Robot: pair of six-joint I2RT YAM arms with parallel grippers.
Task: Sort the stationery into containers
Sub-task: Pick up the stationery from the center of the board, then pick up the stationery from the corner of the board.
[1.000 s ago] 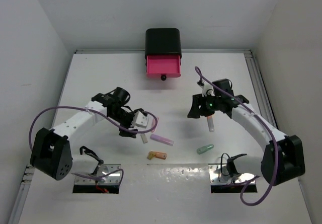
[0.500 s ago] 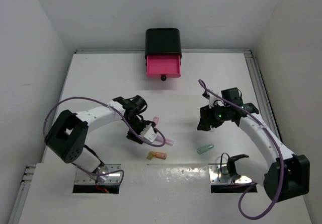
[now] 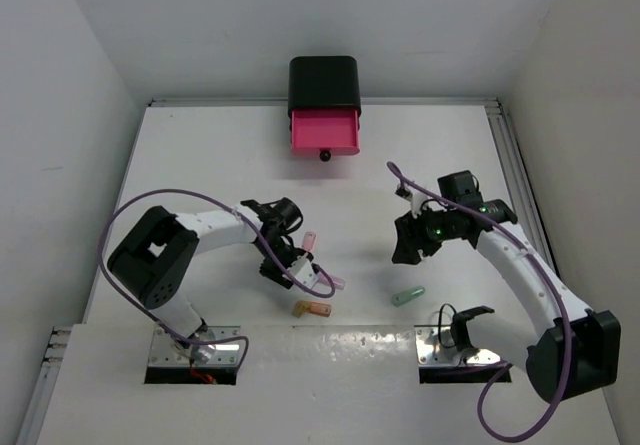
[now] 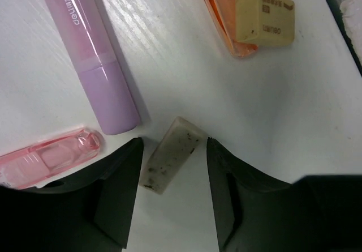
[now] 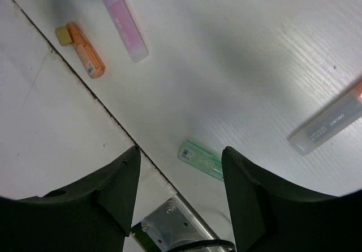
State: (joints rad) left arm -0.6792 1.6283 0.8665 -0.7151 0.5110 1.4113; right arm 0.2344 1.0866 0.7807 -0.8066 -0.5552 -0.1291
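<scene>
Hovering low, the left gripper stands open astride the speckled eraser, which lies on the table just beside the purple stick. I'd call this the pick-up step: next it must close squarely, then carry to the open pink drawer, well apart. The right gripper, also open, hangs over the green stick.

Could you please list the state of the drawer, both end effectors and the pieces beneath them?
pink drawer, pulled open
left end effector, open, astride the speckled eraser
right end effector, open, holding nothing
speckled eraser, lying flat, not gripped
green stick, lying flat, untouched
</scene>
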